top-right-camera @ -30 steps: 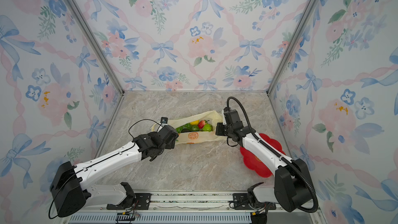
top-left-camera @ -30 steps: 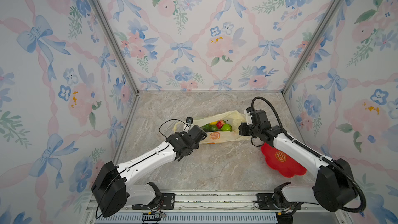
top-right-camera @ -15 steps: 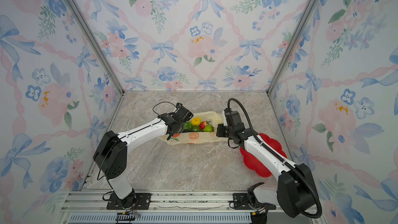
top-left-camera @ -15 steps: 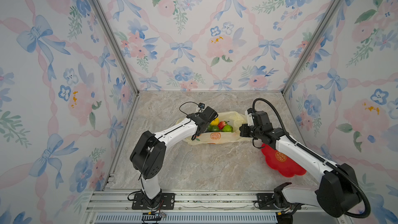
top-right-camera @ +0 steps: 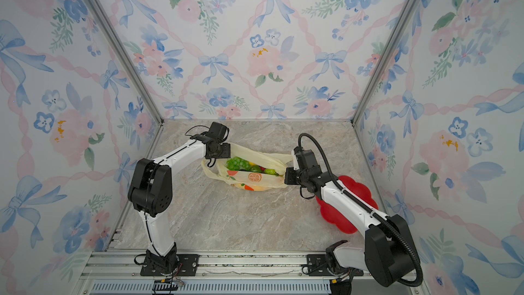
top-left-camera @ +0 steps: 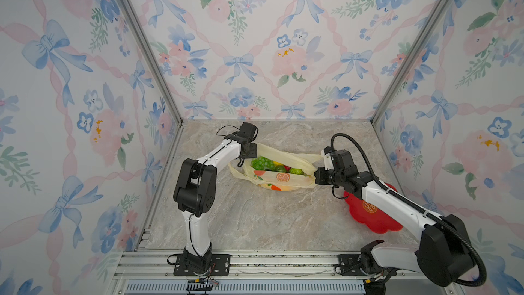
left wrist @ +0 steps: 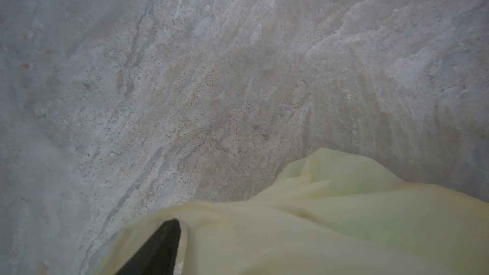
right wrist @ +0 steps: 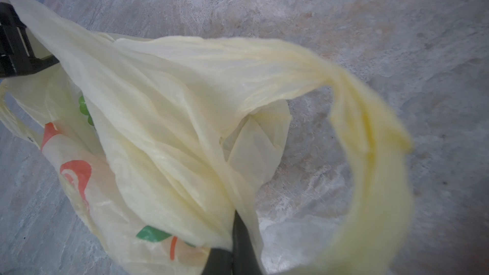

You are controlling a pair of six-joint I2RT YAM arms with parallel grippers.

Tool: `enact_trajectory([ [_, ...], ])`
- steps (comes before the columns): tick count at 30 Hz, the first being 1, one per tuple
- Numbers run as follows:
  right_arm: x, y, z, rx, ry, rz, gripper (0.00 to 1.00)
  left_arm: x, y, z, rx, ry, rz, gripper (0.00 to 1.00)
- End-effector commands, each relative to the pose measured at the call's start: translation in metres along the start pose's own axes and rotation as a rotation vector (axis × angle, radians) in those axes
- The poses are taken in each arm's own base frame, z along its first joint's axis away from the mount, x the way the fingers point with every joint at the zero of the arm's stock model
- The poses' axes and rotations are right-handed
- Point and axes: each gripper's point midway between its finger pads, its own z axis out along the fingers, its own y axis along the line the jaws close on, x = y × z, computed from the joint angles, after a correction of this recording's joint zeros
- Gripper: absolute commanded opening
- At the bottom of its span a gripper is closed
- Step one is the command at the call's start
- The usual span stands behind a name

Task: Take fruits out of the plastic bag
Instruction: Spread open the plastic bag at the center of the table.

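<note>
The plastic bag partly hides some fruits; right arm covers part of red plate

You see the plastic bag stretched open between both arms: left gripper at its far-left corner, right gripper pinching its right end, fruits inside, red plate beyond that end

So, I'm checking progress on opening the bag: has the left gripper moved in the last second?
Yes. The left gripper has shifted toward the back wall, from the near side of the plastic bag to its far corner.
</note>
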Motion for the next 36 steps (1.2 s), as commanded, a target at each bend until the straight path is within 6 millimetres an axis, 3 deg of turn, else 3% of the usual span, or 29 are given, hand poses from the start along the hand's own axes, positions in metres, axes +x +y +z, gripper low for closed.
enact_trajectory([
  [1,0.004,0.007,0.0,-0.002,0.001,-0.016,0.0,0.007,0.005,-0.046,-0.035,-0.075,0.002,0.89],
  [4,0.01,0.013,-0.001,0.005,0.005,-0.049,0.0,0.023,0.012,-0.068,-0.078,-0.12,-0.016,0.97],
  [7,0.014,0.02,-0.001,-0.002,0.01,-0.067,0.0,0.038,0.016,-0.074,-0.108,-0.135,-0.044,0.98],
  [10,0.017,0.029,-0.004,-0.01,0.007,-0.088,0.0,0.049,0.024,-0.062,-0.131,-0.111,-0.085,0.97],
  [17,0.021,0.038,-0.005,-0.025,0.01,-0.1,0.0,0.054,-0.006,-0.031,0.036,-0.049,-0.065,0.85],
  [23,0.023,0.034,0.0,-0.058,0.011,-0.024,0.0,0.079,0.007,-0.017,0.018,0.013,-0.06,0.64],
  [27,0.02,0.034,0.008,-0.127,0.021,0.067,0.0,0.097,0.008,-0.015,0.053,0.025,-0.059,0.56],
  [32,0.016,0.031,0.013,-0.118,0.026,0.094,0.0,0.11,0.015,-0.012,0.071,0.039,-0.077,0.3],
  [36,-0.001,0.014,0.017,-0.153,0.002,0.201,0.0,0.112,0.04,-0.015,0.084,-0.003,-0.169,0.07],
])
